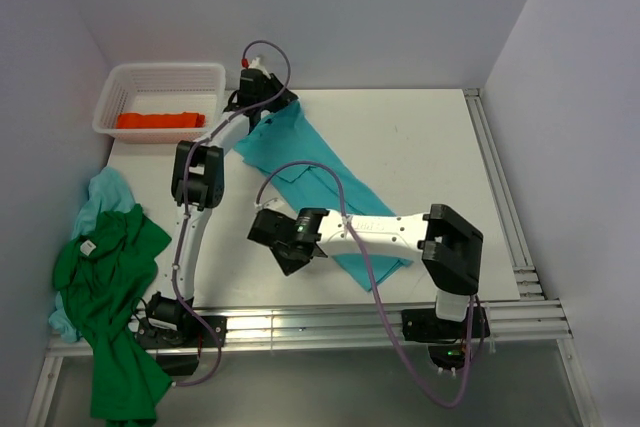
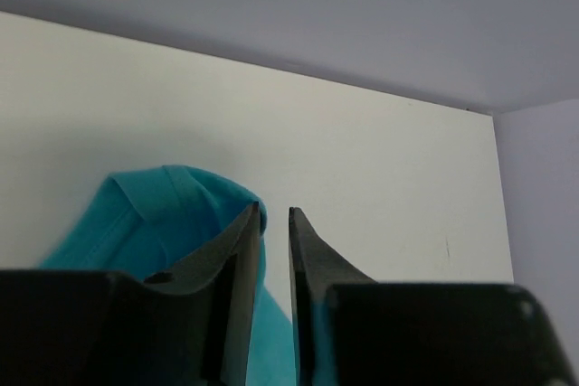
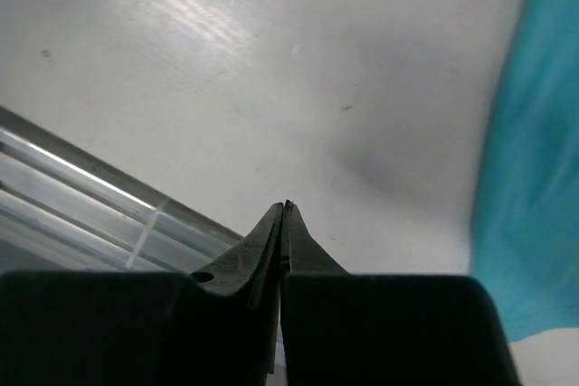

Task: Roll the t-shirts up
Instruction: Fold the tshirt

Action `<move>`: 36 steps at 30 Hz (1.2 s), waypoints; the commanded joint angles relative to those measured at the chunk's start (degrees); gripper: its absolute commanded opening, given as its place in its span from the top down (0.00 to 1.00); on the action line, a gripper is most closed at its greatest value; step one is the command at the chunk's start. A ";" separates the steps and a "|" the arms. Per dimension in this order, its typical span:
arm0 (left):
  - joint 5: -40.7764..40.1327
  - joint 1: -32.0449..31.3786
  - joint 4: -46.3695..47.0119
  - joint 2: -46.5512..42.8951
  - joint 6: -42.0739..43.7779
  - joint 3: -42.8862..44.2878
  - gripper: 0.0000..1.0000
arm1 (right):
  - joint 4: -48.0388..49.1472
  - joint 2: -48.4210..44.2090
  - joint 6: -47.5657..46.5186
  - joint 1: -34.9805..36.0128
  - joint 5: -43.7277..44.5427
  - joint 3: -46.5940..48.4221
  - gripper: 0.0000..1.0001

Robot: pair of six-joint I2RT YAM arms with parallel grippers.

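Observation:
The turquoise t-shirt (image 1: pixel 320 182) lies flattened in a diagonal strip across the table. My left gripper (image 1: pixel 283 105) hangs over its far end. In the left wrist view, the left gripper (image 2: pixel 275 210) has its jaws a narrow gap apart, with bare table showing between the tips and a raised fold of the turquoise t-shirt (image 2: pixel 172 205) just left of them. My right gripper (image 1: pixel 262 227) is shut and empty over bare table, left of the shirt's near end; it is also shut in the right wrist view (image 3: pixel 286 205), with the shirt's edge (image 3: pixel 529 178) at the right.
A white mesh basket (image 1: pixel 165 69) at the far left holds the orange t-shirt (image 1: pixel 160 120). The dark green t-shirt (image 1: pixel 110 277) lies heaped on the pale blue one (image 1: pixel 100 197) at the table's left edge, hanging over the front. Metal rails (image 1: pixel 350 322) run along the front and right edges.

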 commanded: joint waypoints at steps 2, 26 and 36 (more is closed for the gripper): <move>-2.01 -0.03 2.03 -4.39 0.35 -1.93 0.67 | -0.55 -7.33 -1.18 -6.01 1.16 -3.24 0.95; -14.06 2.70 -4.40 -47.25 3.69 -48.06 0.01 | 13.42 0.02 -14.11 -46.01 -5.43 -0.62 0.58; -12.82 2.70 1.41 -49.31 1.23 -65.05 0.02 | 13.60 7.85 -14.46 -49.62 -6.92 2.91 0.49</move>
